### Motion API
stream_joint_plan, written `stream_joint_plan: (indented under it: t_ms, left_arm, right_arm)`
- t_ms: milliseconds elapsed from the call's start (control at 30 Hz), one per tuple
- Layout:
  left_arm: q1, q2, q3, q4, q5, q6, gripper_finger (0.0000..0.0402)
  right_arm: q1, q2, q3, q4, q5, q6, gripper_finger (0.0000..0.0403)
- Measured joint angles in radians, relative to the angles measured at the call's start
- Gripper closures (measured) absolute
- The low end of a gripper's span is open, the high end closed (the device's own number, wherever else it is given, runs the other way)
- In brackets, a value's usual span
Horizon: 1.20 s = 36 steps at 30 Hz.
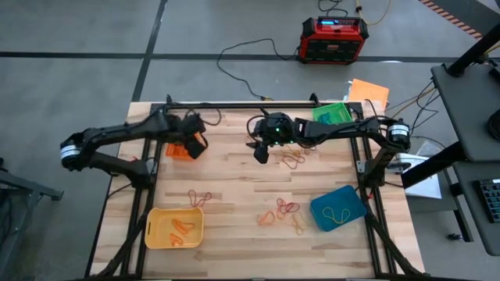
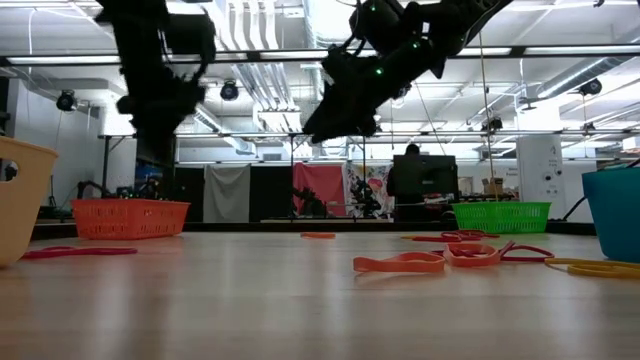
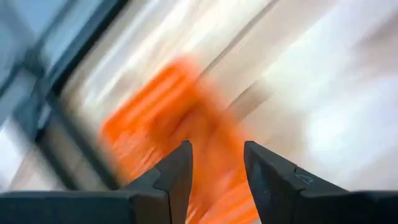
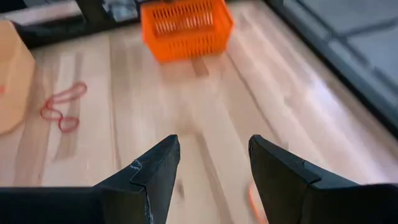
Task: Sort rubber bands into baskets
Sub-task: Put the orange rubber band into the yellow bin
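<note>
My left gripper [image 1: 195,145] hangs open over the orange basket [image 1: 176,151] at the table's far left. In the left wrist view [image 3: 217,155] the basket [image 3: 155,118] shows blurred behind the fingers. My right gripper [image 1: 262,153] is open and empty above the table's far middle, and its fingers [image 4: 214,149] point toward the orange basket [image 4: 186,28]. Loose rubber bands lie flat on the table: red ones [image 1: 200,197], an orange and red cluster [image 1: 281,209], a yellow one [image 1: 298,227] and some near the right gripper [image 1: 294,159].
The yellow basket [image 1: 156,234] at the near left holds orange bands. The blue basket [image 1: 322,218] at the near right holds a yellow band. The green basket [image 1: 333,114] stands at the far right. Black frame rails run along the table's far, left and right edges.
</note>
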State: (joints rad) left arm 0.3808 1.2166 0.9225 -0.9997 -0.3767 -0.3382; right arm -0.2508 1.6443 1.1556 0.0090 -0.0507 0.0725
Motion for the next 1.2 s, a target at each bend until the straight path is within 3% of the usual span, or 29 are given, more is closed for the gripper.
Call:
stream_joint_plan:
  t_ms: [100,200,333,533,600,800,967,1200]
  left_arm:
    - [-0.13,-0.067,-0.024,0.163,0.015,0.063,0.0272]
    - [-0.242,-0.124,-0.069,0.358,0.022,0.168,0.0272]
    - [-0.286,-0.192,-0.112,0.487,0.049,0.253,0.0272]
    - [-0.289,-0.305,-0.242,0.647,0.41,0.441,0.0272]
    - [-0.289,-0.334,-0.291,0.755,0.463,0.459,0.0272]
    - [-0.288,-0.396,-0.387,0.9,0.422,0.461,0.0272]
    - [-0.288,-0.41,-0.41,0.929,0.34,0.462,0.0272]
    - [-0.288,-0.401,-0.424,0.971,0.332,0.478,0.0272]
  right_arm:
    - [0.0,0.015,0.0,-0.028,0.012,0.066,0.0216]
    - [0.002,0.045,0.0,-0.027,0.094,0.133,0.0216]
    - [-0.004,0.106,0.017,-0.068,0.197,0.17,0.0216]
    - [-0.005,0.217,0.085,-0.082,0.212,0.126,0.0216]
    - [-0.005,0.254,0.098,-0.092,0.211,0.088,0.0216]
    - [-0.041,0.333,0.156,-0.115,0.209,0.148,0.0216]
    - [-0.057,0.39,0.196,-0.195,0.207,0.15,0.0216]
    - [-0.056,0.402,0.198,-0.201,0.16,0.144,0.0216]
